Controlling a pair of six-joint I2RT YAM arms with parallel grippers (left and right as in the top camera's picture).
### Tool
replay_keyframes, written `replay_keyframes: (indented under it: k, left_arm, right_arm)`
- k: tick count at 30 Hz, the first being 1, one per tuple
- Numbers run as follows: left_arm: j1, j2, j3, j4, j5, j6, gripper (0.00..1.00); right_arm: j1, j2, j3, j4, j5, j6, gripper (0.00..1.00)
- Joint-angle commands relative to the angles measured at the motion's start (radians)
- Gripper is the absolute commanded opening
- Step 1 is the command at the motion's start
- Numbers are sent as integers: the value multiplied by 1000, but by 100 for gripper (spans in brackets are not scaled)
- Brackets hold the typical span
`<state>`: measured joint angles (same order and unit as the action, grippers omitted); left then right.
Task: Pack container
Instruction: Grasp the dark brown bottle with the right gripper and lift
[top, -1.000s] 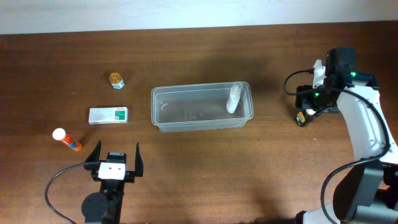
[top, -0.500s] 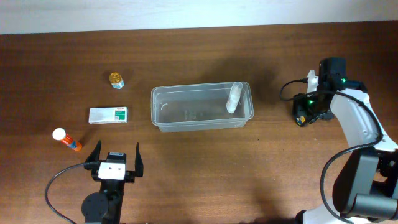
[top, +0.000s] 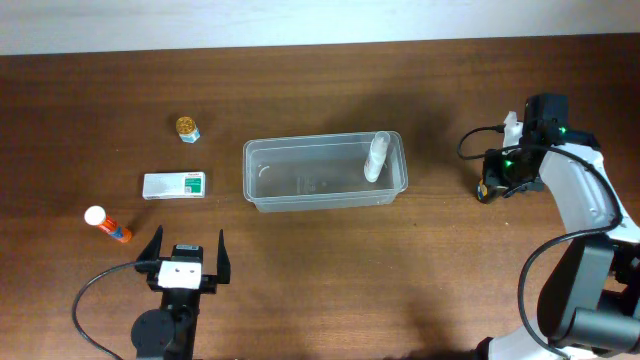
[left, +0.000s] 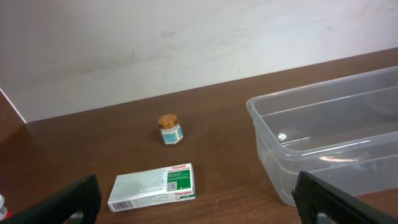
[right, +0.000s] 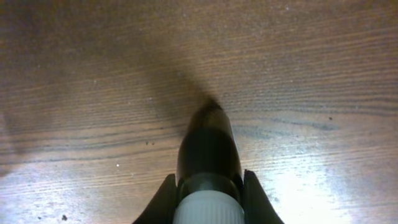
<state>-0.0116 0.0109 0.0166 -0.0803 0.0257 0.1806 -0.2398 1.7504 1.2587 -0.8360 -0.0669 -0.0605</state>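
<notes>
While a dark bottle (right: 208, 146) with a white cap (right: 208, 214) is clamped between the fingers of the right end effector (top: 490, 186), its dark body is pointed away from the wrist; whether it touches the wooden counter (top: 330, 280) cannot be told. The container (top: 320, 197) is seen well to the left of that end effector, resting on the counter, with a white tube (top: 376, 157) leaned in its right end. The left end effector (top: 186, 243) is held wide apart and empty. The container is found ahead of it and to its right. A white and green box (top: 174, 185) is seen just ahead of it, a gold-lidded jar (top: 186, 128) farther ahead, and an orange bottle (top: 107, 224) near its left side.
</notes>
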Motion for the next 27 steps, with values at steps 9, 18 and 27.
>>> replay_keyframes:
  k: [9,18,27]
  left_arm:
    - [5,-5,-8,1,-4,16,99]
    - [5,-5,-8,1,-4,16,99]
    - [5,-5,-8,1,-4,16,99]
  right_arm:
    - [-2,5,81,-87,-132,-3,6]
    - [114,-58,502,-493,-163,-2,5]
    - [389,-82,629,-619,-162,96,5]
